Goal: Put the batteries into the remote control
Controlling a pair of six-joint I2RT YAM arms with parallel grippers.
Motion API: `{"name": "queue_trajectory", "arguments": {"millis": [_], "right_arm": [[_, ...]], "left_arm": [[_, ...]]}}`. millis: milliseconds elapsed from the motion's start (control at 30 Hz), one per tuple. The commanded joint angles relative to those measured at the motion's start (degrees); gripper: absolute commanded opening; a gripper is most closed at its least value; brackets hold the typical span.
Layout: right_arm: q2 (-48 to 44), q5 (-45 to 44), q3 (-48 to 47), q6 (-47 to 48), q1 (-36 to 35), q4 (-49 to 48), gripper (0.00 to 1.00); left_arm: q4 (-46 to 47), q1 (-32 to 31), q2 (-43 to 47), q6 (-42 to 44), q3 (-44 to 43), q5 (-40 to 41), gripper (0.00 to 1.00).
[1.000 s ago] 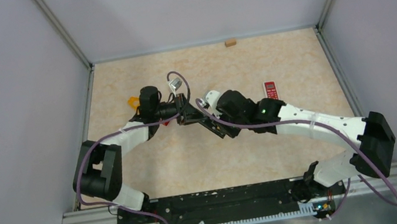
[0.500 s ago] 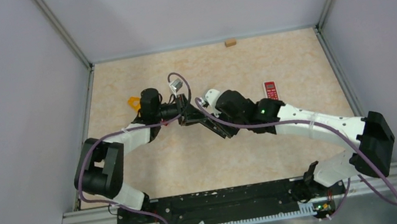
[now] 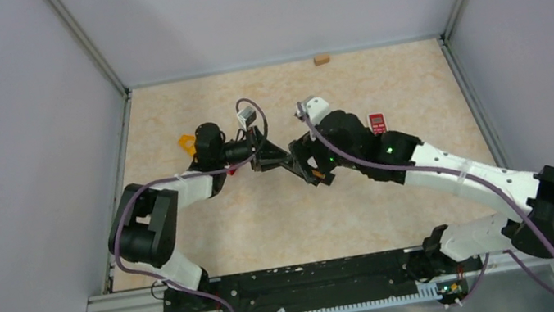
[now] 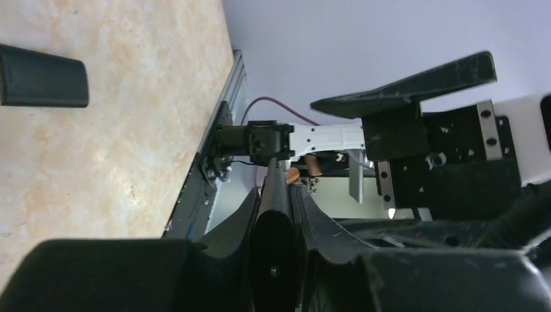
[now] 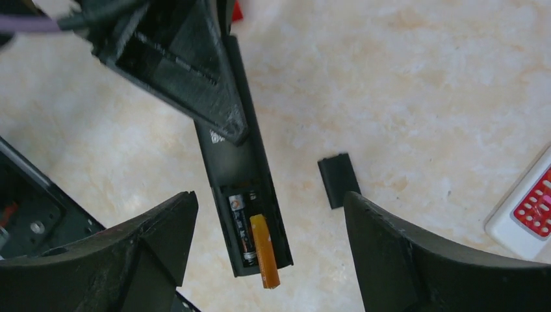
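Left gripper (image 4: 276, 214) clamps the black remote (image 5: 240, 166). Right gripper (image 5: 269, 205) gapes wide, empty, above one seated battery (image 5: 239, 227).

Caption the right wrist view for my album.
Open right fingers over the black remote: one battery loaded beside an orange tab.

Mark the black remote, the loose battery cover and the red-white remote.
black remote (image 5: 235, 162): right wrist view, mid-body.
battery cover (image 5: 338, 181): right wrist view, centre.
red-white remote (image 5: 531, 209): right wrist view, keypad face.

Remote (image 5: 243, 170) top behind left hand (image 5: 227, 123)
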State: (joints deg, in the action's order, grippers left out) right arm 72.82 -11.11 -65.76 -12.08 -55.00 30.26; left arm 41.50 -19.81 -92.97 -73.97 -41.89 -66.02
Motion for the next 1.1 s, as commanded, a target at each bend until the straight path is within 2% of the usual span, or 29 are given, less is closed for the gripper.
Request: {"name": "queue_trajectory", "arguments": {"millis": [0,133,267,300,533,1067], "right_arm": [[-5.6,-3.8,-1.6,-11.0,4.0,-11.3,0.86],[-7.4,-7.0,-0.2,-18.0,6.8,-17.9,0.87],[-9.8,-9.0,2.2,-24.2,8.0,-22.4,0.9],[-10.2,-8.7,2.9,-25.5,8.3,-23.4,0.91],[-12.6,-5.0,8.8,-33.1,8.5,-29.9,0.93],[-16.0,3.6,15.3,-39.4,9.0,-42.4,0.89]], "left_arm": [[21.3,0.9,-0.7,-17.4,-2.3,-1.8,0.0],[31.7,1.4,-3.2,-29.6,-4.3,-0.9,0.0],[49.8,3.2,-7.4,-46.4,-4.8,2.2,0.0],[51.1,3.5,-8.0,-49.4,-5.0,3.0,0.0],[46.1,4.1,-5.5,-45.6,-5.9,3.9,0.0],[39.1,6.9,-1.1,-44.1,-10.9,3.8,0.0]]}}
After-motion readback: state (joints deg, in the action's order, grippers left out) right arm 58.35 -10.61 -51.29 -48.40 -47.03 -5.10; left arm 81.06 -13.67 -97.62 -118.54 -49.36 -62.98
